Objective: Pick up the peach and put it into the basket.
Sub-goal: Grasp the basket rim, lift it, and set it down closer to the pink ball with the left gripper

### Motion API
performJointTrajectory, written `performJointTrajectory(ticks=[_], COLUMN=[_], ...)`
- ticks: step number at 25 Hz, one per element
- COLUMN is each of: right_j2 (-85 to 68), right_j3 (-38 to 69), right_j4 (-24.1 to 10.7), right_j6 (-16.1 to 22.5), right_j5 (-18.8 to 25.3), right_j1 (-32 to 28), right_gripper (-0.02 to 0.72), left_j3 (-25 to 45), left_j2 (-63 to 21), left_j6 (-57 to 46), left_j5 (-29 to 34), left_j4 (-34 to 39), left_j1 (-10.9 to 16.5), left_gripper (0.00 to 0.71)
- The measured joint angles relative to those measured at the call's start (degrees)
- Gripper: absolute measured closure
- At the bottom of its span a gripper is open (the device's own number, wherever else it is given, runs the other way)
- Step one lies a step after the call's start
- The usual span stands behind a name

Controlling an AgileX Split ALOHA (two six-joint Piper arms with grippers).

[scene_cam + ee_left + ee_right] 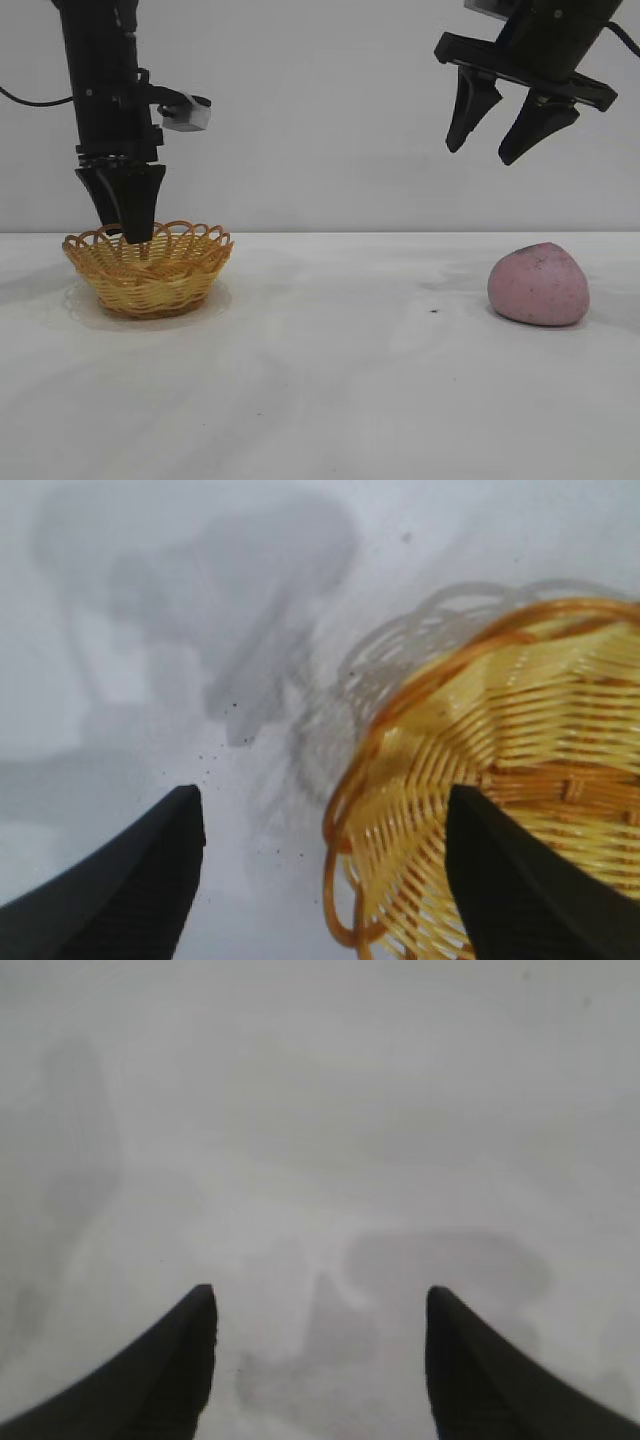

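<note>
- Peach (538, 284) lies on the white tabletop (330, 380) at the right of the exterior view, dull pink and speckled, its slightly pointed top tilted; nothing touches it.
- Right gripper (508, 132) hangs well above the peach and a little toward the middle of the scene, tilted downward, its jaws apart with nothing between them. The right wrist view shows only bare tabletop and shadow between the two dark tips, so the peach is not yet framed by them.
- Basket (150, 265) stands well apart on the left of the exterior view, upright, with nothing visible in it.
- Left gripper (128, 215) points straight down at the basket's back rim, jaws apart and holding nothing. In the left wrist view (320, 880) the looped rim passes between the tips, one over the woven inside, the other over the tabletop.
- Judged step: grasp the basket's rim with the left gripper; the peach is still untouched.
- To grasp the peach well, the right gripper should probably move over the widest part of the peach, with the jaws spread wider than the fruit before descending, and close across the rounded flanks rather than the pointed top, where the tips could slide off.
- Rounded body may roll if one tip arrives first, so both should meet it together.
- Left gripper at the rim could crowd the drop; steadying the basket without blocking its mouth looks sensible.
</note>
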Motion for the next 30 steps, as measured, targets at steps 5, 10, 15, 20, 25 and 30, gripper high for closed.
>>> performJointTrajectory(ticks=[5,10,15,20,25,30], right_j2=[0.0,0.0,0.0,0.0,0.0,0.0], right_j3=[0.0,0.0,0.0,0.0,0.0,0.0], right_j4=[0.0,0.0,0.0,0.0,0.0,0.0], right_j6=[0.0,0.0,0.0,0.0,0.0,0.0], right_j5=[0.0,0.0,0.0,0.0,-0.13,-0.13], right_j1=[0.0,0.0,0.0,0.0,0.0,0.0], right_gripper=[0.318,0.318,0.318,0.318,0.318,0.318], left_j3=[0.0,-0.27,-0.27,1.26,8.98,20.66], left_j2=[1.59,1.48,0.68,-3.17,-7.96,-12.83], left_j6=[0.08,-0.21,-8.03,-22.64,-32.16,-33.38], left_j5=[0.09,0.82,1.48,1.07,0.02,-0.1], left_j4=[-0.11,-1.61,-1.7,-1.91,-7.26,-14.76], left_j1=[-0.23,-0.35,-0.57,-0.57,-0.57,-0.85], left_gripper=[0.417,0.632,0.632,0.71,0.71,0.71])
